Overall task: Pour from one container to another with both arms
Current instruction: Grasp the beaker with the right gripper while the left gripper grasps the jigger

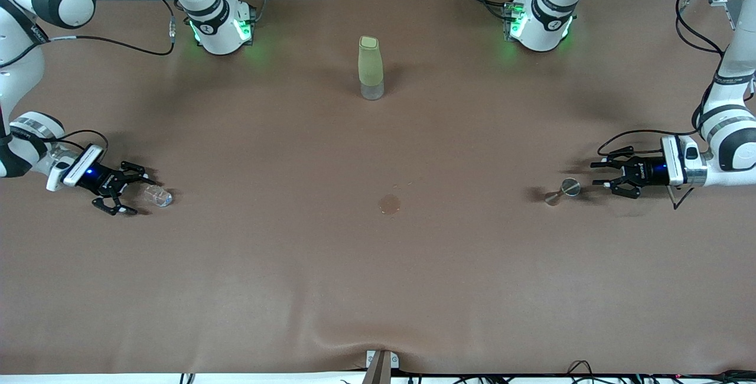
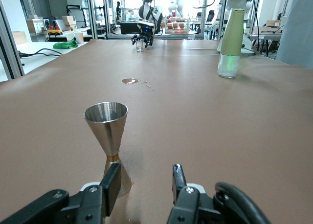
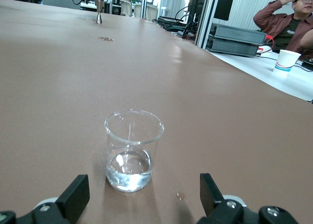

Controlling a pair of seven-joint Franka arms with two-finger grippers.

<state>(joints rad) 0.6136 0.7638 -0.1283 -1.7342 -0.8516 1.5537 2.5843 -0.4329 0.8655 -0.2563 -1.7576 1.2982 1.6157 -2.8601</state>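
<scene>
Worktop (image 1: 378, 277) surface is a brown mat carrying four items: a clear glass beaker, a steel jigger, a tall pale-green bottle and a small brown stain. Right arm (image 1: 23, 136) reaches in at its own end of the worktop and its pincer (image 1: 127, 189) sits low, level with the beaker (image 1: 158, 196); the fingers (image 3: 73, 194) are spread wide, one on each side of the beaker's line of approach, with clear gaps to the glass, so nothing is gripped. In the right wrist view the beaker (image 3: 133, 149) stands upright just ahead of the fingers, holding a shallow layer of clear liquid at its bottom. Left arm (image 1: 729, 136) reaches in at its own end, and its pincer (image 1: 611, 174) is low and aimed at the jigger (image 1: 562, 191); the fingers (image 2: 111, 184) are partly spread at a moderate gap, short of the jigger and not touching it. In the left wrist view the jigger (image 2: 108, 136) stands upright on its smaller cone, the larger cup uppermost, with a brass-coloured band at the waist. The bottle (image 1: 371, 68) stands upright midway between the two arm bases, farther from the front camera than both pincers; its lower section is clear and its upper section pale green. The stain (image 1: 390, 204) lies between the beaker and the jigger, nearer the front camera than the bottle, with a few small specks beside it
</scene>
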